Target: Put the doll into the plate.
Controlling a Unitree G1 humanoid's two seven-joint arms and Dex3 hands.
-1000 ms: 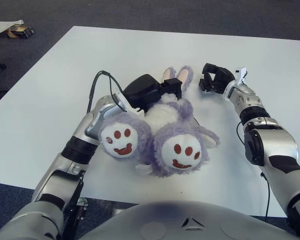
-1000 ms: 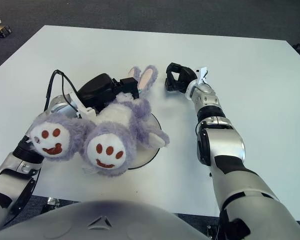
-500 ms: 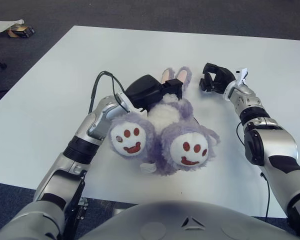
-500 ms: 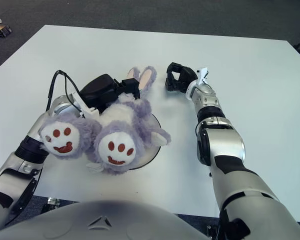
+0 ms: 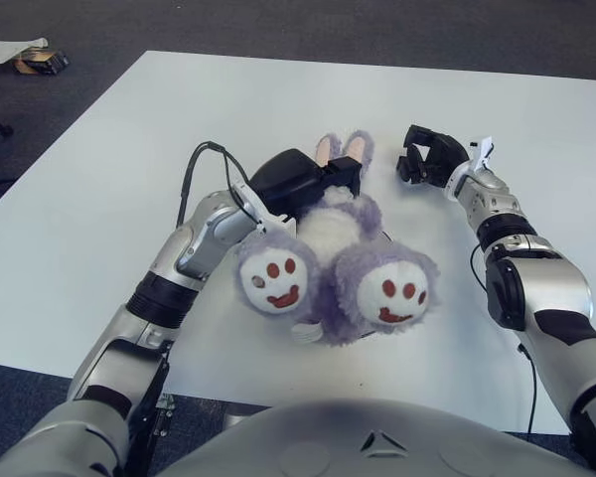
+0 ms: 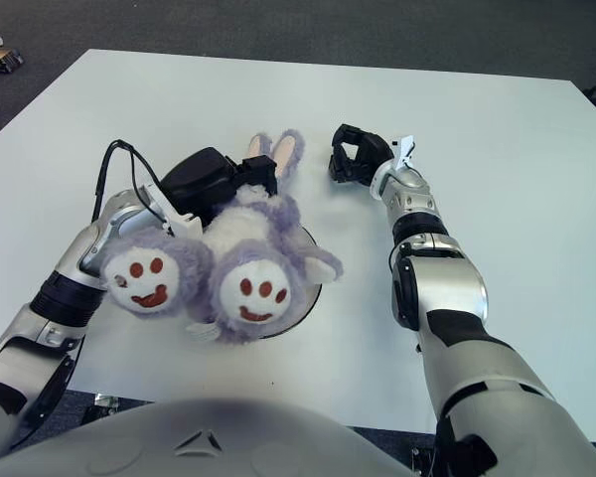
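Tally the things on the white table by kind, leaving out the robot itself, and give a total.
Plush doll, purple and white, held by the left hand: 1
Plate, mostly hidden under the doll: 1
Total: 2
The right hand shows beside the doll's ears, on their right.

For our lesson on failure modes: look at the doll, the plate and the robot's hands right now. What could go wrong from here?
1. The doll hides nearly all of the plate and overhangs its rim; once released it may tip or slide onto the table.
2. The left hand is pressed against the doll's head; its fingers may snag the fur and drag the doll off when pulling away.
3. The right hand shows beside the doll's ears, on their right; a doll rolling that way could bump it.
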